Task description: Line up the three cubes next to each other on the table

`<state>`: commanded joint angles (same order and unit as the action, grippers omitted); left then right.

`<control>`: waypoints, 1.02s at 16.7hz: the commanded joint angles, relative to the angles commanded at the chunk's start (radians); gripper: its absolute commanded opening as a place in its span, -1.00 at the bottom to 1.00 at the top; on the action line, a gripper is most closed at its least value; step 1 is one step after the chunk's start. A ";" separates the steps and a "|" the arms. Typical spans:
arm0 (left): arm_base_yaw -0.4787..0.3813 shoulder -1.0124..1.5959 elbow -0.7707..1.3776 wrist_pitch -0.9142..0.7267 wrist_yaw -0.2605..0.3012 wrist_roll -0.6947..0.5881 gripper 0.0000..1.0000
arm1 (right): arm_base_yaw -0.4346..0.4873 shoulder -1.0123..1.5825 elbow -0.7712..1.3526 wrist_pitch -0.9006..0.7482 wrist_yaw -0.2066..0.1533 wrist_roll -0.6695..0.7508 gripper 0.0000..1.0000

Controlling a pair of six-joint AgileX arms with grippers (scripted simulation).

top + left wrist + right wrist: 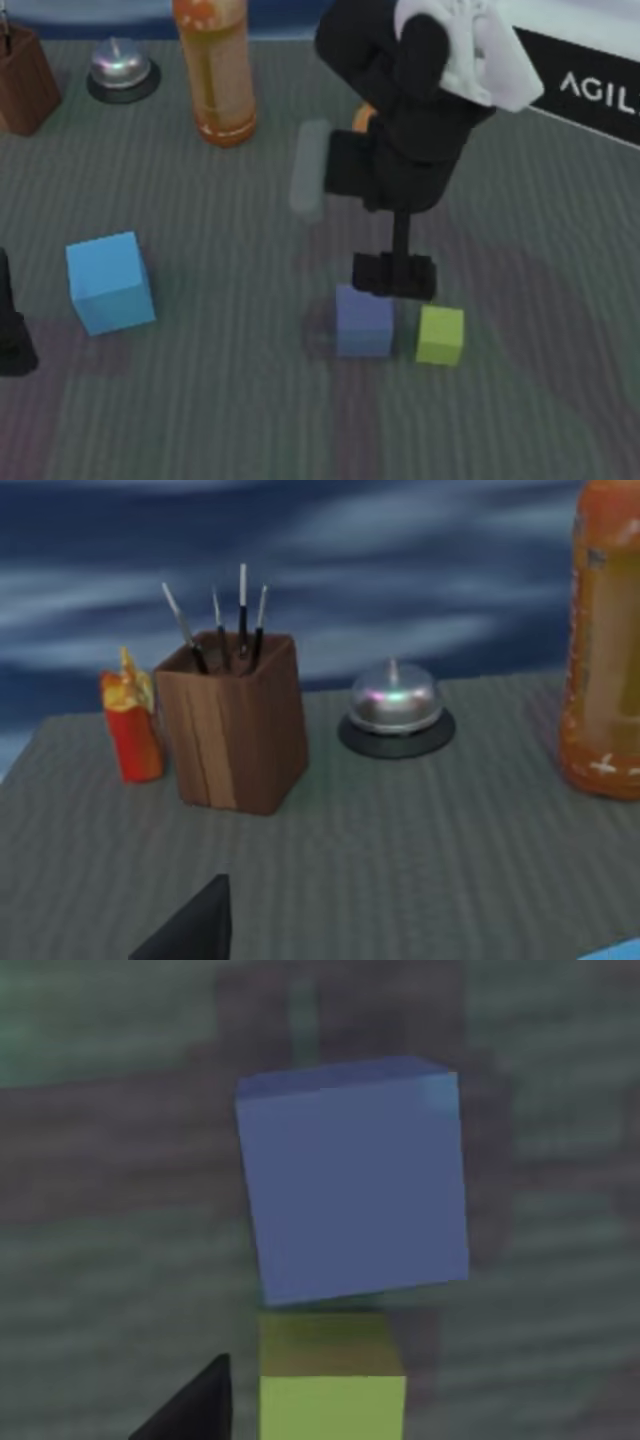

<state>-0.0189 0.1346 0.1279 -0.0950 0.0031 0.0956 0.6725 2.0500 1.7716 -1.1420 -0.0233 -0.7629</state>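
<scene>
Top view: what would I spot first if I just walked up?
Probably the big black right arm, its gripper right above the slate-blue cube, with the lime-green cube just beside it. Next, the bright sky-blue cube alone at the left, and the tall orange bottle at the back.

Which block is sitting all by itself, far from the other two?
The big sky-blue cube, alone toward the table's left. The slate-blue cube and small lime-green cube sit close together under the right gripper.
</scene>
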 joint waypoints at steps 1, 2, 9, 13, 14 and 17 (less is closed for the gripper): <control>-0.006 0.054 0.048 -0.035 0.000 0.035 1.00 | -0.025 -0.061 -0.048 0.040 -0.005 0.020 1.00; -0.012 0.118 0.101 -0.075 0.000 0.075 1.00 | -0.052 -0.132 -0.104 0.084 -0.011 0.044 1.00; -0.068 0.762 0.554 -0.428 -0.003 0.422 1.00 | -0.299 -0.841 -0.674 0.469 -0.038 0.286 1.00; -0.102 1.138 0.816 -0.644 -0.005 0.629 1.00 | -0.443 -1.283 -1.064 0.698 -0.035 0.451 1.00; -0.111 1.220 0.878 -0.693 -0.005 0.677 1.00 | -0.475 -1.384 -1.156 0.751 -0.032 0.490 1.00; -0.133 1.442 1.050 -0.826 -0.005 0.808 1.00 | -0.556 -1.652 -1.407 0.900 -0.017 0.596 1.00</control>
<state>-0.1516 1.5766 1.1775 -0.9215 -0.0019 0.9033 0.1163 0.3981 0.3649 -0.2423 -0.0404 -0.1670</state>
